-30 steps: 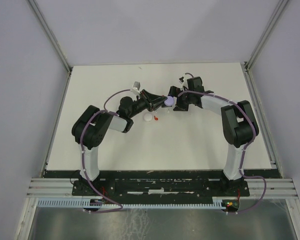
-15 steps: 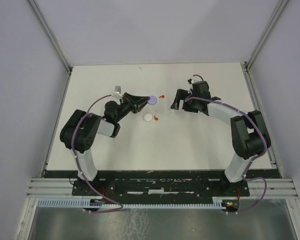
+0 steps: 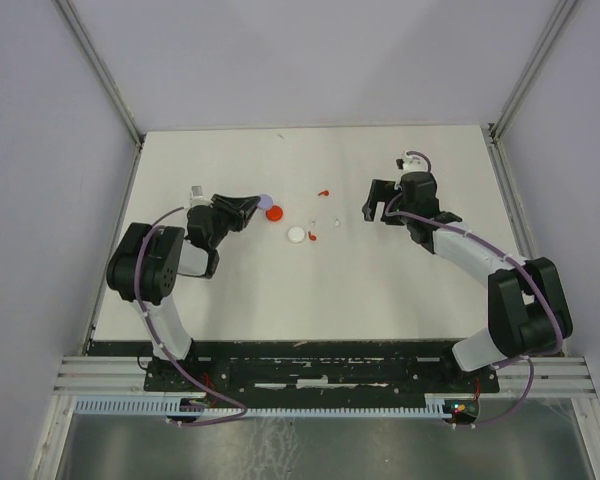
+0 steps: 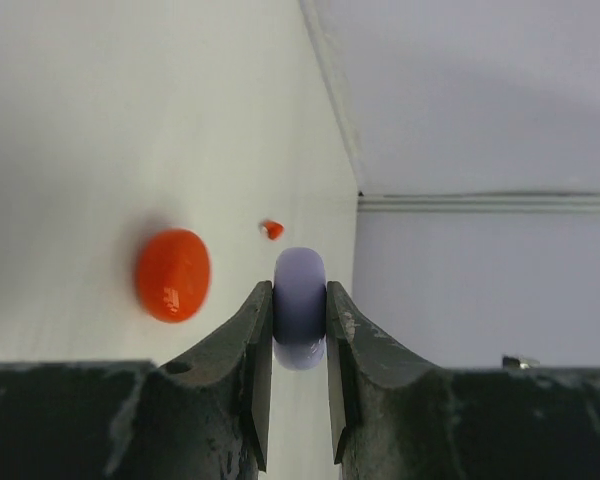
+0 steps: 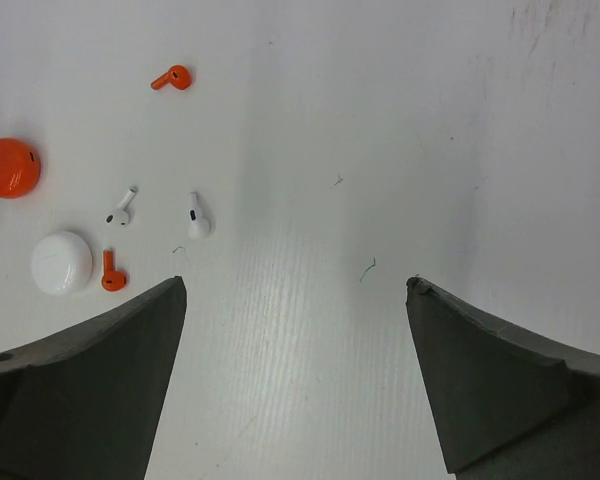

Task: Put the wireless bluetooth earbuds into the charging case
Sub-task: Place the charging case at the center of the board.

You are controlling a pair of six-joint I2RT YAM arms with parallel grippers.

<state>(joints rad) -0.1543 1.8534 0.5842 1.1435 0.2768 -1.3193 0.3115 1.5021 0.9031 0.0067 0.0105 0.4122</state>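
Left wrist view shows the left gripper [image 4: 299, 292] pinching a lavender charging case [image 4: 300, 268] by its two flat sides, close to the red case [image 4: 172, 275] on the table [image 4: 80, 120]. The right gripper [image 5: 296, 285] hangs spread wide, holding nothing. White earbuds [image 5: 197, 218] and red earbuds [image 5: 170, 77] lie loose near the white case [image 5: 61, 262]. I judge that the lavender earbuds are already inserted; next this case must be put down, still closed.

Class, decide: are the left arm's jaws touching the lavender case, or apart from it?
Touching. The left wrist view shows the left arm's jaws pressed against both flat sides of the lavender case, with no gap.
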